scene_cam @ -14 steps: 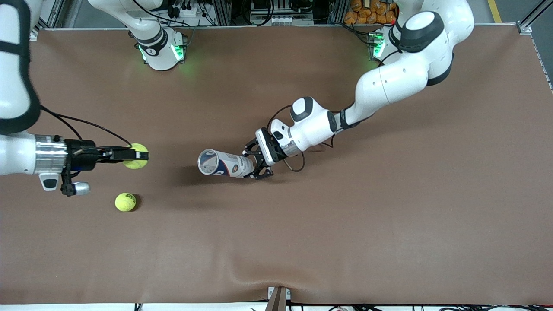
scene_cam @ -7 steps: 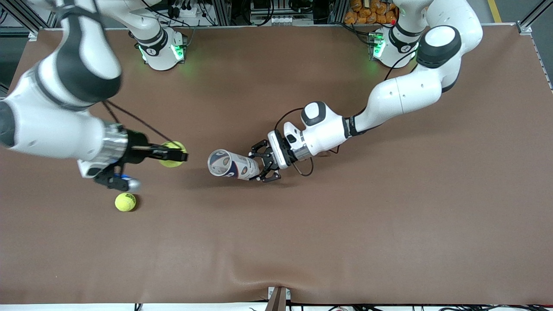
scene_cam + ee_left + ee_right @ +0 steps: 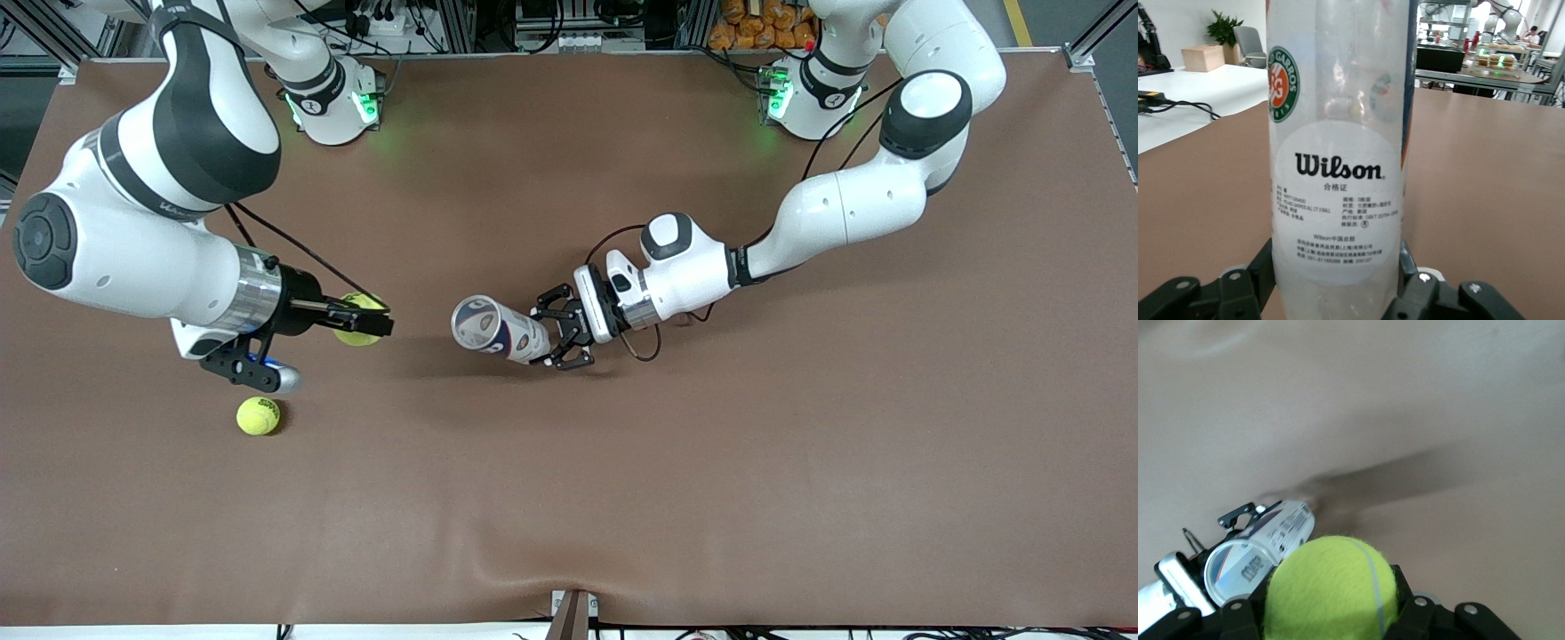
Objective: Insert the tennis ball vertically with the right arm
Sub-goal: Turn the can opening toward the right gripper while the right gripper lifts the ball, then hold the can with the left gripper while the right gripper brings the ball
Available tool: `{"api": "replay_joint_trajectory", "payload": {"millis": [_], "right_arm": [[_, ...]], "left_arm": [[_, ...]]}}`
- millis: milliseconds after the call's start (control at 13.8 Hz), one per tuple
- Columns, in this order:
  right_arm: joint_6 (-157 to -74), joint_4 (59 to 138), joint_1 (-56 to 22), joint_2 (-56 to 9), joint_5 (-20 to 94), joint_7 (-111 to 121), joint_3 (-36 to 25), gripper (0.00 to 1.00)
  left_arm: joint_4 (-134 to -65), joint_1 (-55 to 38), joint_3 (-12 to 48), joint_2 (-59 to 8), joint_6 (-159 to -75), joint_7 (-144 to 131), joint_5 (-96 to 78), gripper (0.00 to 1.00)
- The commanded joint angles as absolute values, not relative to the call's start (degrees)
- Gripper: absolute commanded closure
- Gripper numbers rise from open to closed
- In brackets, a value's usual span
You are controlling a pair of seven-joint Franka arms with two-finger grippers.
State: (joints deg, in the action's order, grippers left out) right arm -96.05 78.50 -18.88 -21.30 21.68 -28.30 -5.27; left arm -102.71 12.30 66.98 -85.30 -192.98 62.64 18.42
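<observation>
My right gripper [image 3: 382,322] [image 3: 1331,603] is shut on a yellow-green tennis ball [image 3: 357,332] [image 3: 1330,585] and holds it above the table, toward the right arm's end. My left gripper [image 3: 548,336] [image 3: 1336,275] is shut on the closed end of a clear Wilson ball can [image 3: 496,327] [image 3: 1338,147] over the middle of the table. The can is tilted, with its open mouth [image 3: 471,320] turned up and toward the held ball. In the right wrist view that can [image 3: 1253,560] shows just past the ball, mouth facing the camera. A gap separates ball and can.
A second tennis ball [image 3: 258,416] lies on the brown table cover [image 3: 711,462], nearer the front camera than the right gripper. The two arm bases [image 3: 329,107] [image 3: 800,98] stand along the table's back edge.
The right arm has swung in and carried the ball toward the can. The left arm has drawn the can toward its own end and tipped its mouth further up.
</observation>
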Motion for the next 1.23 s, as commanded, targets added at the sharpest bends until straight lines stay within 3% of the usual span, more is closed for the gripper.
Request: {"api": "replay_joint_trajectory", "payload": {"millis": [0, 217, 1157], "right_arm": [[-95.3, 77.2, -18.4, -21.8, 18.0, -26.5, -5.0, 1.00], [-95.2, 77.1, -19.0, -21.8, 17.9, -27.1, -5.0, 1.00], [-94.9, 77.4, -20.3, -21.8, 17.9, -31.8, -4.9, 1.00]], "left_arm": [[-103.4, 14.1, 68.4, -89.2, -193.0, 63.3, 22.9, 0.46], [-103.4, 14.1, 68.4, -91.4, -193.0, 63.2, 24.3, 0.47], [-99.3, 15.9, 70.5, -88.1, -185.5, 58.8, 23.5, 0.47]]}}
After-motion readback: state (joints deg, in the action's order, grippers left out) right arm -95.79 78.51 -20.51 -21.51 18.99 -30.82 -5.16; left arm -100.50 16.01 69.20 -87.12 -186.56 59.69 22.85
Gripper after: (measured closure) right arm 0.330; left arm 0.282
